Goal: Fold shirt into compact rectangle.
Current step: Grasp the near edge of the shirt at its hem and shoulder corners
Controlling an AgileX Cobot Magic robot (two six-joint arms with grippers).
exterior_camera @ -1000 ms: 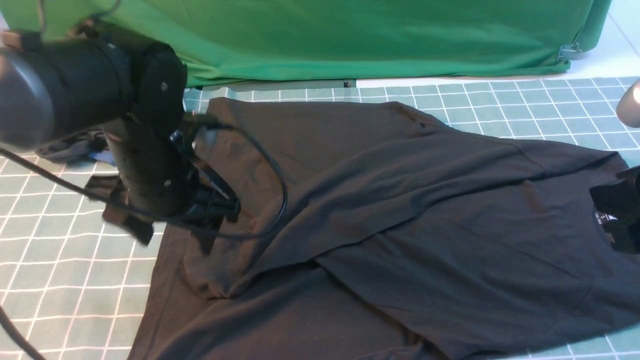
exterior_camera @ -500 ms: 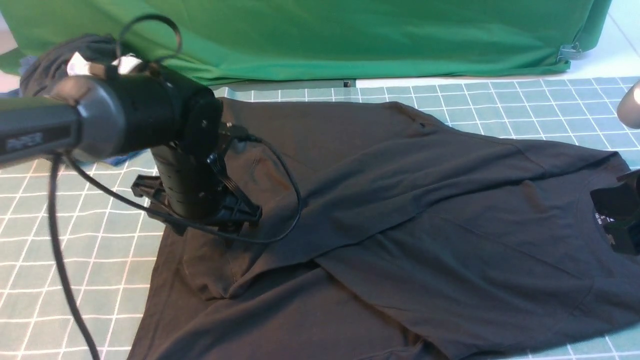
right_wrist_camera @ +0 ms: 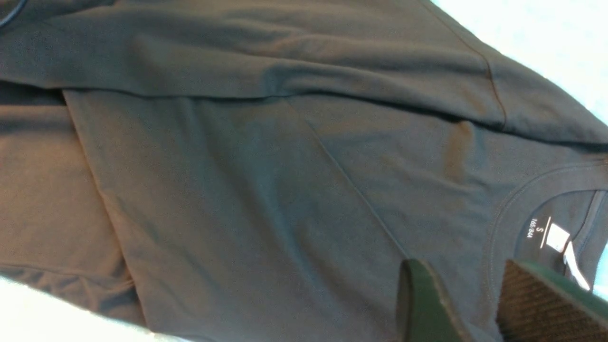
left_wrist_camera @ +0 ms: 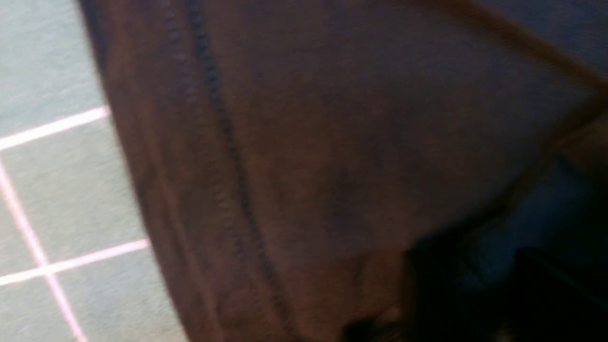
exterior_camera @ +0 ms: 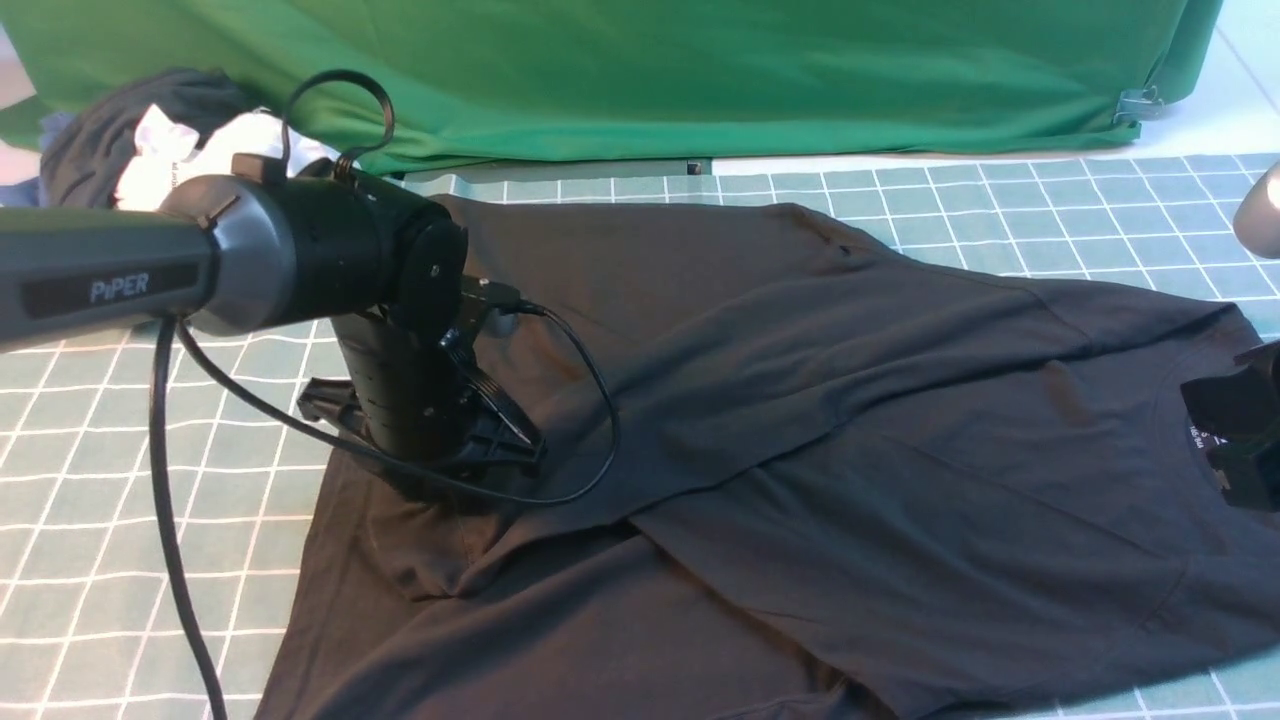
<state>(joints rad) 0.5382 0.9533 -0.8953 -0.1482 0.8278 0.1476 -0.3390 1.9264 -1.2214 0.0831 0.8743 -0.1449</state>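
Shirt [exterior_camera: 850, 450] lies part-folded; your left tool [exterior_camera: 440, 468] sits on its hem [left_wrist_camera: 213, 142], clamped or not you cannot tell; right tool [right_wrist_camera: 475, 308], spread at the collar [right_wrist_camera: 503, 213], hovers above it.

Left gripper [exterior_camera: 432, 468] low, wrist down (right gripper [right_wrist_camera: 460, 290] jaws apart)

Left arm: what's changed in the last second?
The left gripper swung down and slightly right onto the shirt near its hem; whether its jaws took hold is hidden. The white garment behind came into view. Shirt folds and right gripper unchanged.
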